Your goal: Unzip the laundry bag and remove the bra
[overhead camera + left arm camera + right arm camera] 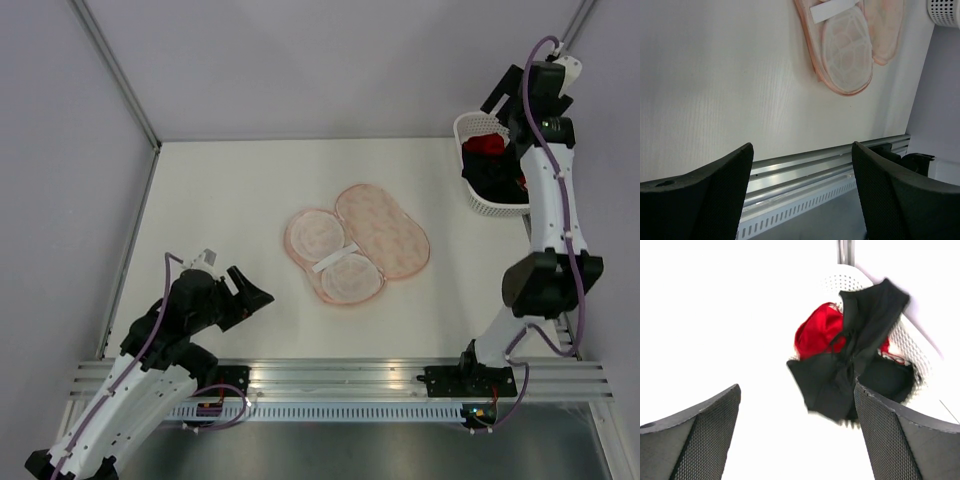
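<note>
The laundry bag lies unzipped and spread flat in the middle of the table. Its left half shows pale pink lining with two round cups and a white strap, and no bra shows in it. It also shows in the left wrist view. The black bra lies in the white basket on a red garment, partly draped over the rim; it is seen from above too. My right gripper is open and empty above the basket. My left gripper is open and empty at the table's front left.
The white lattice basket stands at the back right, also in the right wrist view, with a red garment inside. An aluminium rail runs along the near edge. Grey walls enclose the table.
</note>
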Available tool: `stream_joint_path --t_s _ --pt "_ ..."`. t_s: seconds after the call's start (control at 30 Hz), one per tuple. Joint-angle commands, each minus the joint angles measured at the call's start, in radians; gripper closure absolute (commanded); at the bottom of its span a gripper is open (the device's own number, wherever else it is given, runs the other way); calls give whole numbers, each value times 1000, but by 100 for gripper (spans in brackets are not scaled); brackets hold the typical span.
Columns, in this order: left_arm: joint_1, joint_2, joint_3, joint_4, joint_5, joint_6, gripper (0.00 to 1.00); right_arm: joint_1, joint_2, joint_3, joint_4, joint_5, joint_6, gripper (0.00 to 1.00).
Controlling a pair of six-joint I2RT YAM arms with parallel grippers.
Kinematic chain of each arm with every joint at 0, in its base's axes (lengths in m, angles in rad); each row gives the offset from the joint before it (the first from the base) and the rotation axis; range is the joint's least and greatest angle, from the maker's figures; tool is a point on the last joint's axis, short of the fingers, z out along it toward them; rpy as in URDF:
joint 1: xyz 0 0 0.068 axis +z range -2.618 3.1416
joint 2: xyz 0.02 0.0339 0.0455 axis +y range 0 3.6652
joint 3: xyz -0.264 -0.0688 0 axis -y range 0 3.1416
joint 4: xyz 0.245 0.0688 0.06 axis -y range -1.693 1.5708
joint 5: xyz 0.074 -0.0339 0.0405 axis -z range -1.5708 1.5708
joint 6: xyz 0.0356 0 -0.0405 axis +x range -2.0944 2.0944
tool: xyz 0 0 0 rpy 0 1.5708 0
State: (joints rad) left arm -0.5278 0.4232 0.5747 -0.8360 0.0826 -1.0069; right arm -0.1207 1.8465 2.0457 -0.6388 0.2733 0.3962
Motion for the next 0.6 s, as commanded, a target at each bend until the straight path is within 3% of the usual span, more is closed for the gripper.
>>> stream_joint_path --t_s 0.0,0.1,0.23,0.27,0.37,0.57 --pt "3 -15 27 12 -17 -42 16 97 -263 -305 19 55 32 2" --pt "2 -20 43 12 -10 -42 16 190 -486 -661 99 46 163 2" --pt "2 -53 68 5 -4 -35 11 214 -734 -1084 152 -124 312 2" --pt "2 -82 68 8 -7 -35 5 216 -827 -1145 194 -167 337 2" --pt "2 -127 76 18 -21 -32 0 243 -973 -1311 215 -232 430 2" --pt "2 -187 96 26 -58 -41 0 262 -1066 -1536 343 -333 605 8"
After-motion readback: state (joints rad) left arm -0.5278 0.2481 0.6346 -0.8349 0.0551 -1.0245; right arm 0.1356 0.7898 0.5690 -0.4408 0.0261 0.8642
